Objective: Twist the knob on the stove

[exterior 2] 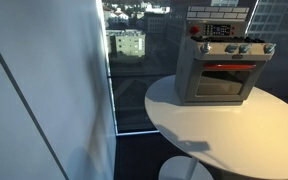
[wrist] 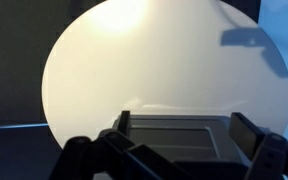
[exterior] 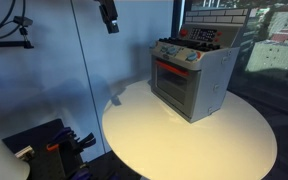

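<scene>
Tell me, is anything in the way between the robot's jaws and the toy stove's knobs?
Nothing visible is. The black gripper hangs high in the air, off to the side of the small silver-grey toy stove with the red-handled door. Only open air above the round white table lies between them.

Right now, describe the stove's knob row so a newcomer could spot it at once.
Find the round white table; the silver-grey toy stove is the only thing standing on it. The knob row is a line of small knobs across the top of its front, directly above the red-handled glass door.
</scene>
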You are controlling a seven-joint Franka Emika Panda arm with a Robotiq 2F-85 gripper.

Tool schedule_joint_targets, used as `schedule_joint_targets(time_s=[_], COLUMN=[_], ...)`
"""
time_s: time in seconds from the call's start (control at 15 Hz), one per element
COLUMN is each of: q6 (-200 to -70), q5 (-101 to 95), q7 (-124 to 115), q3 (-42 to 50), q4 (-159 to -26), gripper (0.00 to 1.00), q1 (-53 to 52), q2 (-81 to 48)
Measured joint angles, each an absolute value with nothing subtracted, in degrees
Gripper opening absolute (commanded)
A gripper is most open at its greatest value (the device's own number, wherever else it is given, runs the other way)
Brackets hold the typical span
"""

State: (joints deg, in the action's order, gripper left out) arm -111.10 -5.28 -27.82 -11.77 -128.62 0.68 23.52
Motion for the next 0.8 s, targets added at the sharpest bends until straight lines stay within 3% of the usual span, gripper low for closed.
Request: schedule_joint_targets(time_s=[0.33, 0.8], q6=[-111.5, -121.7], q5=[-5.3, -5.2], q7=[-27.8, -27.8], q3=[-11.8, -11.7], q4=[-128.7, -128.2], gripper=[1.0, 1.0], q1=[0.7, 0.7], q2=[23.4, 19.1])
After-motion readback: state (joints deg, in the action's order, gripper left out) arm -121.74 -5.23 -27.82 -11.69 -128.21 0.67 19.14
